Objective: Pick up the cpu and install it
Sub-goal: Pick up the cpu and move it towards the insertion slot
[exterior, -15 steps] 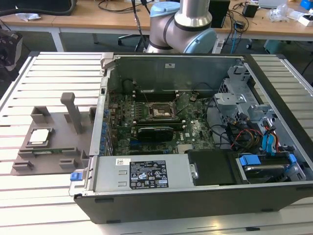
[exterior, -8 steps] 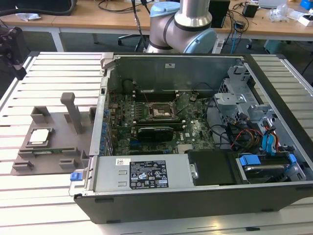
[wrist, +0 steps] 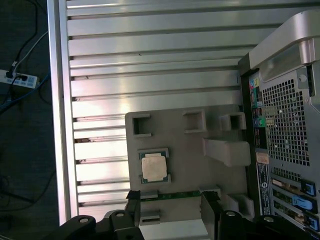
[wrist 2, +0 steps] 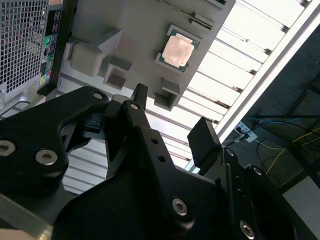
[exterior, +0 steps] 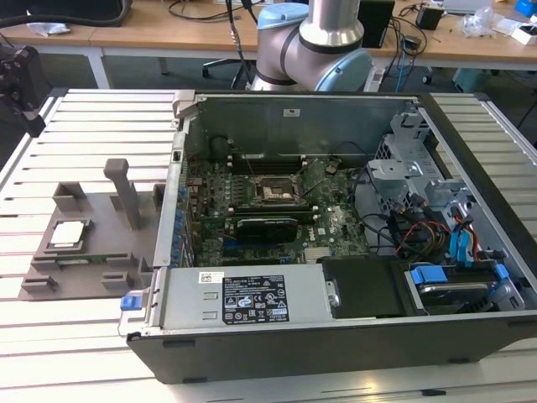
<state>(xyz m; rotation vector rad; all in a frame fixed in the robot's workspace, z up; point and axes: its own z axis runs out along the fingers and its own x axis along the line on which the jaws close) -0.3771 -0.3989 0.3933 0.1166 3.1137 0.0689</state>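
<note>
The cpu (exterior: pixel 67 234) lies flat, silver top up, in a recess of the grey fixture tray (exterior: pixel 96 220) on the slatted table, at the exterior view's left of the open computer case. Both wrist views look down on the cpu (wrist 2: pixel 178 51) (wrist: pixel 153 167) from a distance. My gripper (wrist 2: pixel 172 112) (wrist: pixel 172 199) is open and holds nothing, well above the tray and clear of the chip. Its black fingers (wrist 2: pixel 141 100) stand apart. The motherboard's empty socket (exterior: pixel 275 191) sits inside the case.
The open computer case (exterior: pixel 336 336) takes up the middle of the table, with drives and cables at its right. A tall grey post (exterior: pixel 126 191) rises from the tray beside the cpu. The table's edge (wrist: pixel 57 125) drops to a floor with cables. The arm's base (exterior: pixel 315 46) stands behind the case.
</note>
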